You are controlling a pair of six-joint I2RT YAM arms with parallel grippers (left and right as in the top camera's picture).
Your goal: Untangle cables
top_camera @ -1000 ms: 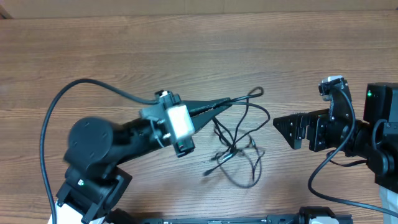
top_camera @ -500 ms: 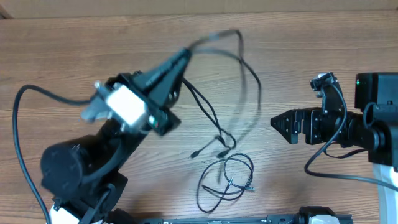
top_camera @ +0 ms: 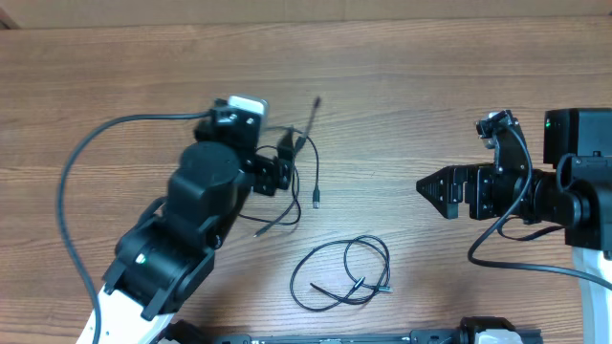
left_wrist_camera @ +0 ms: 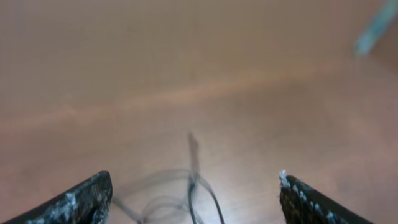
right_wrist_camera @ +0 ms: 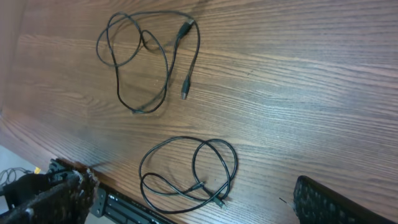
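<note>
Lowered from its raised swing, the left gripper (top_camera: 287, 164) now sits near the table's (top_camera: 459, 86) middle, fingers spread, holding nothing. The slack cable (top_camera: 316, 196) lies just beside it toward the right edge, its long run pointing from far edge to near edge. The coiled cable (top_camera: 356, 283) lies well apart by the near edge. The right gripper (top_camera: 426, 189), also spread, is farther from both.

The brown wood-grain table (right_wrist_camera: 298, 74) is showing a smooth, faintly glossy finish, catching soft light ahead of the left gripper (left_wrist_camera: 193, 186), whose matt black fingers (left_wrist_camera: 74, 202) are looking rough and scuffed with pale flecks. The thin black cables (right_wrist_camera: 185, 92) in front of the right gripper (right_wrist_camera: 193, 186) are appearing smooth, rubbery and matt.
</note>
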